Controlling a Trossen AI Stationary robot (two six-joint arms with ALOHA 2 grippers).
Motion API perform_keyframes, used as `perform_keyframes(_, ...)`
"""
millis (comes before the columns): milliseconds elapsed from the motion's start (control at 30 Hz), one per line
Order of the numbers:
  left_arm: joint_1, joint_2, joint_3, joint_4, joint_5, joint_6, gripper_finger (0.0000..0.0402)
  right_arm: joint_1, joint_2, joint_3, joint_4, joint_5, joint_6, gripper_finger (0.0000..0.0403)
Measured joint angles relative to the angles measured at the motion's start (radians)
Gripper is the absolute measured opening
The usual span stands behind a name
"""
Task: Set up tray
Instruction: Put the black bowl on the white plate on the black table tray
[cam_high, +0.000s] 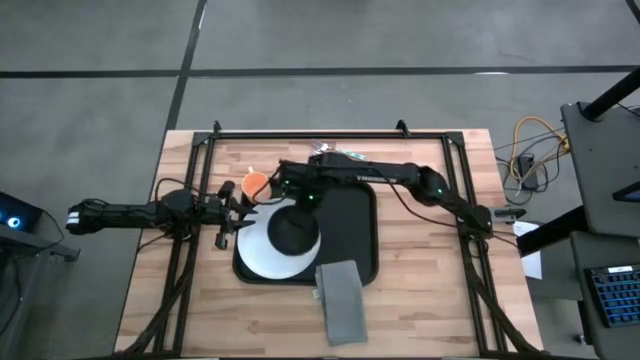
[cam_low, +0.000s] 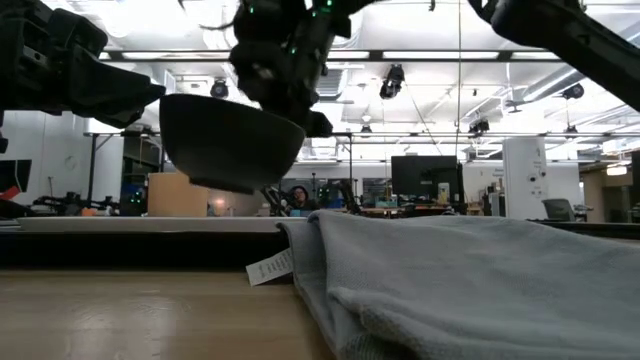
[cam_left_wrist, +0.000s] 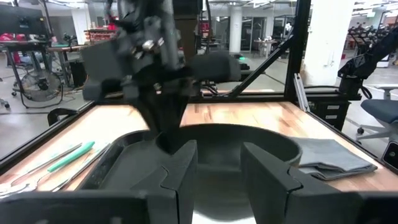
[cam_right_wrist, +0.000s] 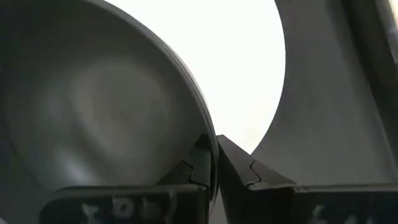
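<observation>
Tray (cam_high: 355, 232) lies at centre of the high view on my wooden surface (cam_high: 420, 300), a white plate (cam_high: 258, 255) overlapping its left edge. My right gripper (cam_right_wrist: 213, 163) has its fingers clenched on the rim of a dark bowl (cam_low: 228, 140), held in the air above the plate. My left gripper (cam_left_wrist: 217, 171) sits at the plate's left, fingers released. An orange cup (cam_high: 256, 183) stands at upper left of the tray; a grey napkin (cam_high: 342, 298) lies below.
</observation>
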Motion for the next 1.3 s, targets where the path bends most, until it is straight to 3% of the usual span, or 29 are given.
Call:
perform_keyframes(567, 0.0, 0.007, 0.0, 0.0, 0.0, 0.0, 0.0105, -0.006, 0.05, 0.0, 0.138, -0.002, -0.007, 0.0008)
perform_keyframes(1300, 0.0, 0.011, 0.0, 0.0, 0.0, 0.0, 0.0105, -0.005, 0.095, -0.002, 0.192, -0.011, -0.012, 0.0008)
